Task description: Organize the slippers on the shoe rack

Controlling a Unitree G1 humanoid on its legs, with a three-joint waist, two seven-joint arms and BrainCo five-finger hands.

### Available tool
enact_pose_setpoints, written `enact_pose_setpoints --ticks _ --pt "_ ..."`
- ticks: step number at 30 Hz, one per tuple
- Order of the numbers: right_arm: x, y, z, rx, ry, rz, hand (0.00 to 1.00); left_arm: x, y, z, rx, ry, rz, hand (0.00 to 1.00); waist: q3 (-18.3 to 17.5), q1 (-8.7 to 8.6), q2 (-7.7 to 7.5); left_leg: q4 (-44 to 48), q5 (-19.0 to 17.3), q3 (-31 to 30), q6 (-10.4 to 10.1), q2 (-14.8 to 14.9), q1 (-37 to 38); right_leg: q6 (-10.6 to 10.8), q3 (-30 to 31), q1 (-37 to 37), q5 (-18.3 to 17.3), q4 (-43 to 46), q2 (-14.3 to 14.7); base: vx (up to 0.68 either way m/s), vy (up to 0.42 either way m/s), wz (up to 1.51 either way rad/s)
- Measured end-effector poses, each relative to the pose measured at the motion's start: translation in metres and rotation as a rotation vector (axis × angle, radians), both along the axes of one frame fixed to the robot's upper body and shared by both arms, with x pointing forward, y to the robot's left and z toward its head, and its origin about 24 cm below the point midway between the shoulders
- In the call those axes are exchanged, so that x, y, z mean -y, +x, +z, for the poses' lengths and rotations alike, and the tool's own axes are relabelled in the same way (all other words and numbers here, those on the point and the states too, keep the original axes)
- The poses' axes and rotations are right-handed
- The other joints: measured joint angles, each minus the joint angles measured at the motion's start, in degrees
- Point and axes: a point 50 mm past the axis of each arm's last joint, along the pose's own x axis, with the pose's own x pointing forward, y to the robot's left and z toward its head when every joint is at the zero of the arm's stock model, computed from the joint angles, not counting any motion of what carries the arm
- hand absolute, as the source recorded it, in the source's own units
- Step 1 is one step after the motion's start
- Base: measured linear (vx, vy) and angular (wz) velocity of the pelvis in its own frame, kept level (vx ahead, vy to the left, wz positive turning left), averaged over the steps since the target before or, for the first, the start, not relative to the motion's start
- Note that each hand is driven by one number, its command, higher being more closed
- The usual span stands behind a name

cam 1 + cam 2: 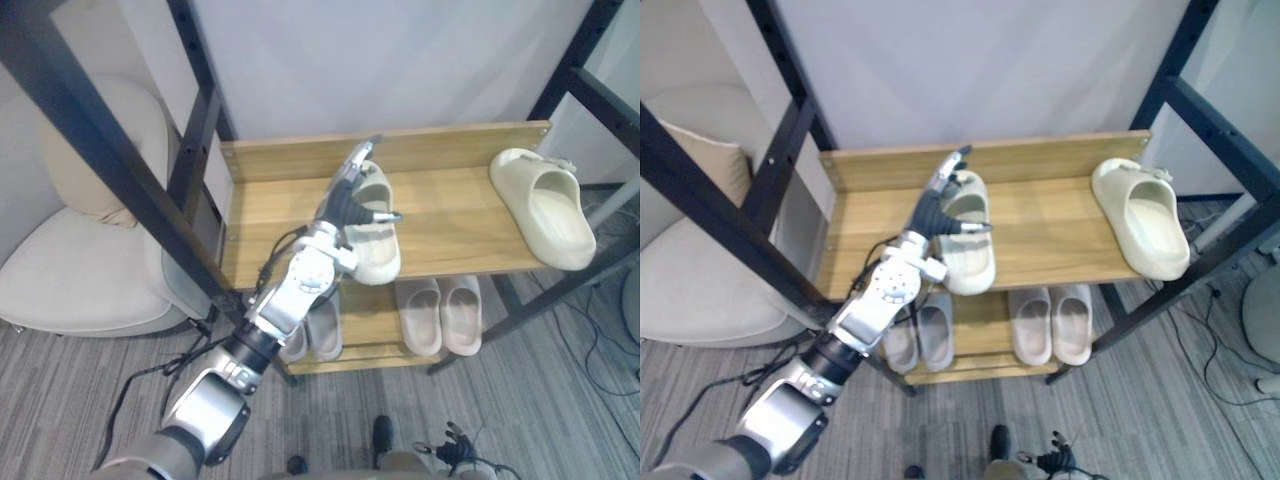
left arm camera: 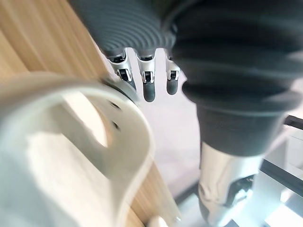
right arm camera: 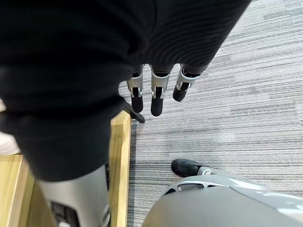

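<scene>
On the wooden top shelf [image 1: 450, 225] of the shoe rack lies a cream slipper [image 1: 378, 255], near the middle, toe toward the back board. My left hand [image 1: 345, 205] rests over its strap, open, fingers [image 2: 149, 85] straight toward the back board and thumb stretched across the slipper [image 2: 71, 156]. A second cream slipper [image 1: 545, 205] lies at the shelf's right end, angled. My right hand [image 3: 158, 94] hangs low over the floor beside the rack, open and holding nothing.
The lower shelf holds a pinkish-beige pair [image 1: 440, 312] and a grey pair [image 1: 315, 330]. Black metal frame bars [image 1: 100, 150] cross on the left and right. A cream armchair [image 1: 80, 270] stands to the left. Grey carpet lies in front.
</scene>
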Motion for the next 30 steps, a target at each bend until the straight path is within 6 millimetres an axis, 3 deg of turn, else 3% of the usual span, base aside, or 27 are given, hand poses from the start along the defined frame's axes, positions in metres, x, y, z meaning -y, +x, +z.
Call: enact_pose_setpoints --ticks 5,10,24,25,30 --pt "-0.001 0.002 0.0 0.005 0.002 -0.003 0.0 -0.02 0.008 -0.013 -0.052 0.013 0.075 0.0 0.2 -0.64 -0.02 -0.2 -0.1 0.2 -0.1 0.4 0.0 0.0 0.2 -0.2 0.0 0.0 0.3 0.01 -0.003 -0.03" --pt "-0.001 0.002 0.0 0.007 0.004 -0.012 0.0 -0.041 0.012 -0.012 -0.05 -0.034 0.166 0.0 0.2 -0.73 -0.02 -0.7 -0.2 0.6 -0.2 0.7 0.0 0.0 0.2 -0.7 -0.1 0.0 0.8 0.02 -0.002 -0.03" --pt "-0.003 0.007 0.001 0.019 0.009 -0.008 0.0 -0.044 0.013 -0.011 -0.034 -0.01 0.182 0.0 1.2 -1.14 -0.52 -1.0 -0.1 0.6 -0.2 0.7 0.0 0.1 0.2 -0.8 -0.1 0.0 0.8 0.0 0.0 0.0" --pt "-0.003 0.007 0.001 0.019 0.009 -0.008 0.0 -0.044 0.013 -0.011 -0.034 -0.007 0.182 1.0 1.2 -1.17 -0.56 -1.0 -0.1 0.6 -0.2 0.7 0.0 0.0 0.2 -0.8 -0.1 0.0 0.8 0.0 0.0 0.0" --pt "-0.003 0.007 0.001 0.02 0.011 -0.008 0.0 -0.042 0.018 -0.011 -0.032 0.065 0.175 1.0 1.3 -1.21 -0.66 -1.0 -0.1 0.7 -0.2 0.7 0.0 0.0 0.3 -0.8 -0.1 0.0 0.8 0.0 0.0 0.0"
